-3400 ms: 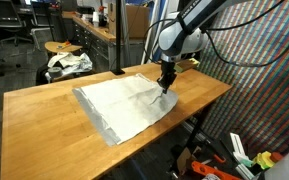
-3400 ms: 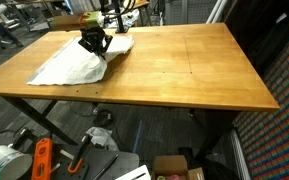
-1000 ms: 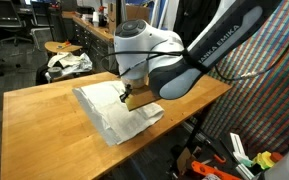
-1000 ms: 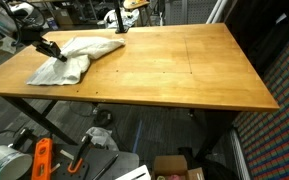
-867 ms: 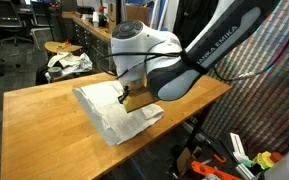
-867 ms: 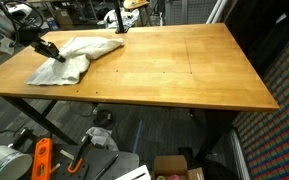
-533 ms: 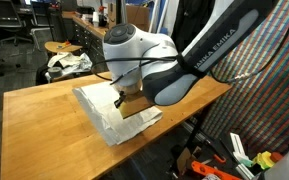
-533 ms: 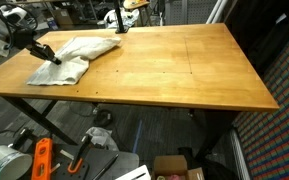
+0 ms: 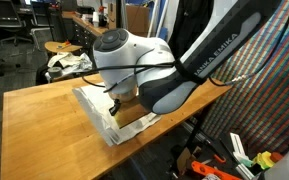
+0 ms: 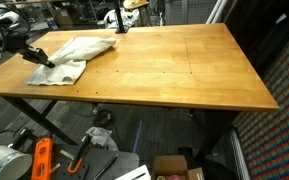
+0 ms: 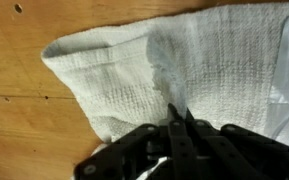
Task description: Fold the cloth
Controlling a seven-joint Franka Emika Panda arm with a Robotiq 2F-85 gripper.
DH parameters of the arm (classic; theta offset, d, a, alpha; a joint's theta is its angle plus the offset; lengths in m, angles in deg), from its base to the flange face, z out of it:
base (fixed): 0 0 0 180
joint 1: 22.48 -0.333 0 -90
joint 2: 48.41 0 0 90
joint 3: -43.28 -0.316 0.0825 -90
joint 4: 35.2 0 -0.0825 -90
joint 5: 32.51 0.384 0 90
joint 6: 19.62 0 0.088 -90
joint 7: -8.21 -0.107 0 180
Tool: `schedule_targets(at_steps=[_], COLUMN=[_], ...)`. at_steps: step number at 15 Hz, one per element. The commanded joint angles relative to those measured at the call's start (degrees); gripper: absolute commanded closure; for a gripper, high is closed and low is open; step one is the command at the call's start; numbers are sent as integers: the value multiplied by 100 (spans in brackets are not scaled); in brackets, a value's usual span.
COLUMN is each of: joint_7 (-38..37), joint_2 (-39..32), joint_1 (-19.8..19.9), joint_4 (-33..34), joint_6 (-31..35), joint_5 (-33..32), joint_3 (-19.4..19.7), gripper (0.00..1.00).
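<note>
The white cloth point(image 10: 81, 52) lies bunched and partly doubled over at one end of the wooden table point(image 10: 174, 70). In an exterior view my gripper point(image 10: 47, 61) is at the cloth's end near the table's edge, shut on a pinch of fabric. The arm's big white body hides most of the cloth point(image 9: 92, 101) and the gripper point(image 9: 114, 104) in the exterior view from the opposite side. In the wrist view the fingertips point(image 11: 177, 108) are pressed together, with a ridge of the woven cloth point(image 11: 214, 55) rising to them.
A stool holds a bundle of white-and-dark fabric point(image 9: 68, 63) beyond the table. A black post point(image 10: 120, 18) stands at the table's far edge. Below the table lie an orange tool point(image 10: 41, 160) and a cardboard box point(image 10: 174, 168).
My gripper has carried the pinched cloth edge further across toward the table's edge, and the cloth has folded over itself and drawn narrower. The jaws stayed shut.
</note>
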Motion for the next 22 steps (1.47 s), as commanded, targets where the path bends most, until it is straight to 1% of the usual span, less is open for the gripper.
schedule_targets(at_steps=[1, 8, 14, 18, 22], joint_7=[-90, -192, -334, -66, 171], joint_2=[-2, -69, 68, 336, 747], joint_1=[-103, -245, -273, -169, -49], joint_4=[17, 106, 99, 154, 93], joint_6=[20, -12, 5, 80, 183], joint_5=[-78, -101, -76, 228, 603], joint_3=[-76, -159, -162, -170, -164], gripper=[98, 98, 98, 98, 98])
